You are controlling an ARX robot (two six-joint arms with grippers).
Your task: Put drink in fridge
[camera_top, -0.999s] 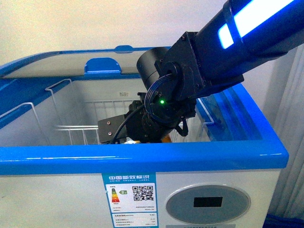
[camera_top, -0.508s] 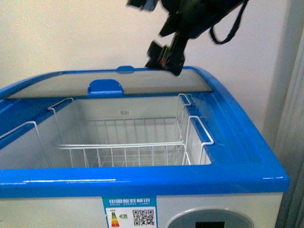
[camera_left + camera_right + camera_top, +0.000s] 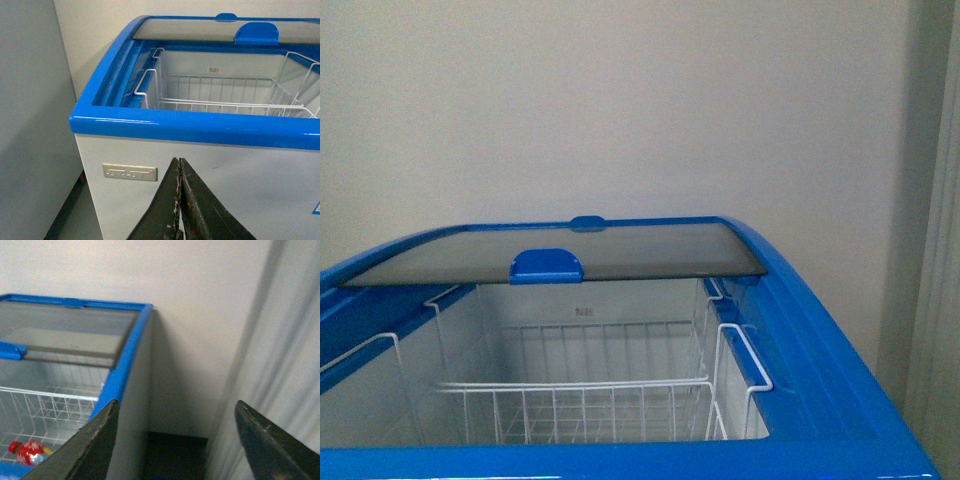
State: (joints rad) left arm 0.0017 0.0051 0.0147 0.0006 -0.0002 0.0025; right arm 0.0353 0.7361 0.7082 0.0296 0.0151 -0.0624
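Drink (image 3: 29,452) lies in the wire basket (image 3: 47,407) of the fridge (image 3: 840,400), delivered, so right fingers (image 3: 175,440) hang spread and empty, left fingers (image 3: 181,200) pressed together.

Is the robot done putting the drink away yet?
Looks nearly done. The bottle with the red cap lies in the wire basket inside the fridge. The right gripper is open and empty; the left gripper is shut, holding nothing. The glass lid is not closed.
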